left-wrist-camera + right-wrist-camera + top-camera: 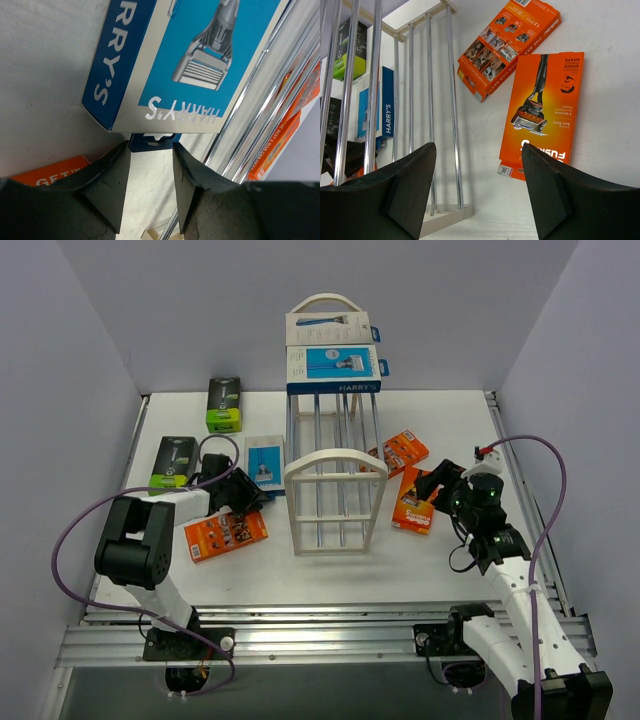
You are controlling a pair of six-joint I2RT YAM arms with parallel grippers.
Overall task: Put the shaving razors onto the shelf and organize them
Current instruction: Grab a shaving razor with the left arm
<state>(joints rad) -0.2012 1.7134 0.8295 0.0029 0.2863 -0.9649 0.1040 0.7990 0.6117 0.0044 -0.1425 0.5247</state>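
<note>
The cream-white shelf (335, 502) stands mid-table, with two blue-and-white HARRY'S razor boxes (333, 362) on its far top. A third HARRY'S box (190, 60) lies flat on the table left of the shelf. My left gripper (151, 147) is open, its fingertips on either side of that box's blue hang tab (152, 141). My right gripper (479, 146) is open and empty above the table. An orange razor box (545, 110) lies just ahead of its right finger, and another orange box (507, 45) lies further on.
An orange box (226, 532) lies near the left arm. Two black-and-green boxes (224, 403) (173, 460) lie at the far left. The shelf's chrome bars (430, 100) stand close to the left of the right gripper. Walls close in the table's sides and back.
</note>
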